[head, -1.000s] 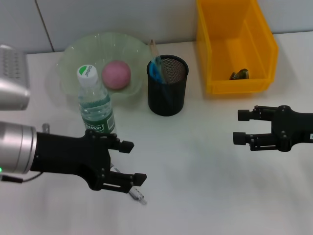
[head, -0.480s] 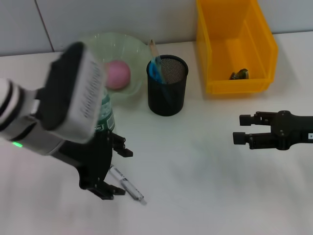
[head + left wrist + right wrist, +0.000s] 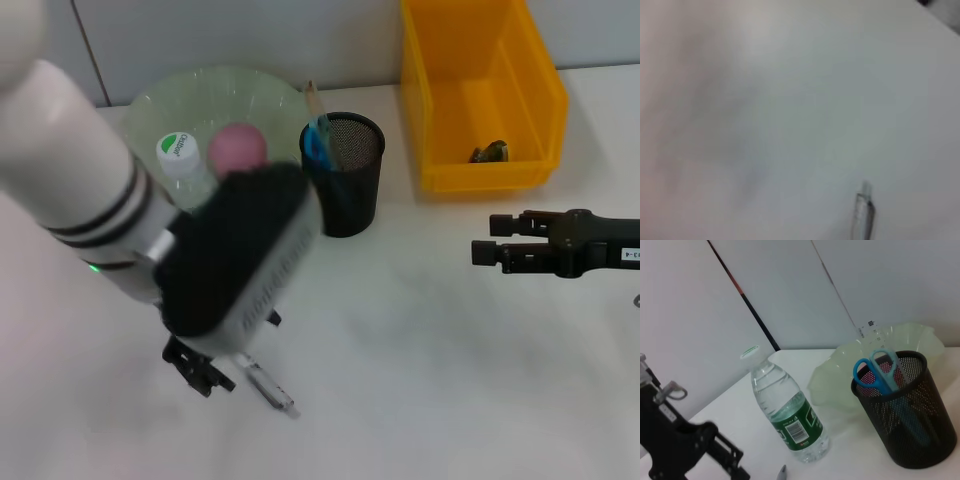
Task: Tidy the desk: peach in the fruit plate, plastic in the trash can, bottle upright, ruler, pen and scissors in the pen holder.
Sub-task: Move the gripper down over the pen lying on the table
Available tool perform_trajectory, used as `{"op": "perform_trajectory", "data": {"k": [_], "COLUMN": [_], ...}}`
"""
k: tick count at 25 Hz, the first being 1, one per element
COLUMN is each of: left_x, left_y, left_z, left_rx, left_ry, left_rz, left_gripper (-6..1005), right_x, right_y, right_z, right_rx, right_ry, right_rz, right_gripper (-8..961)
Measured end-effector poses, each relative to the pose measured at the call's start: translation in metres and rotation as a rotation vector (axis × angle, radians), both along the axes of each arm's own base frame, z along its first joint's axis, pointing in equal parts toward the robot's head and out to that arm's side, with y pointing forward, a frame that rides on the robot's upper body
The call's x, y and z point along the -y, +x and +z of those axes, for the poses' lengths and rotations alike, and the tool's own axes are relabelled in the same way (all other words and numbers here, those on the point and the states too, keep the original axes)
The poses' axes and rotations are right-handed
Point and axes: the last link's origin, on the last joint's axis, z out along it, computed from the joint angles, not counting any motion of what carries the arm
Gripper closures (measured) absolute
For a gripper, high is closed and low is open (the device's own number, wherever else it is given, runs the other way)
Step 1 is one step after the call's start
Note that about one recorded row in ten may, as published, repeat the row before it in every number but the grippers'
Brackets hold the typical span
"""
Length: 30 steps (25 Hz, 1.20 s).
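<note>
Lying beside the left tool (image 3: 205, 372) (open), the pen (image 3: 268, 385) rests flat.

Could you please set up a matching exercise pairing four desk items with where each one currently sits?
Things:
1. peach
2. scissors
3. pen
4. bottle

Places:
A. lying flat on the table near the left gripper
B. standing upright beside the fruit plate
C. in the fruit plate
D. in the pen holder

Pairs: 1-C, 2-D, 3-A, 4-B
</note>
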Motion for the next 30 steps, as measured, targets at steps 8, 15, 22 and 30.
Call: {"op": "perform_trajectory", "data": {"k": [8,15,22,30], "left_x": [0.001,-0.003,-0.008,-0.008], "left_y": [0.004,-0.001,-0.009,-0.015], "left_z": [-0.015,-0.037,-0.048,-0.052], "left_rx": [-0.076,-0.165,-0.203,-0.223], "left_ry": [-0.072,-0.129,-0.134,-0.139], "left_rz": [-0.077,-0.186,-0.232,-0.219], "left_gripper": [231,236,240,246], "right_x": [-0.002,-0.002,-0.002,-0.006], "right_y": [0.0,0.0,-0.001,-0.004], "right_z": [-0.007,-0.009,-0.011,-0.012], "right_rx": [0.001,-0.001,0.0,0.005], "right_ry": [0.011,0.01,0.014,0.012], "right_rz": [-0.019,-0.022,-0.024,-0.013], "right_gripper": [126,127,127,127]}}
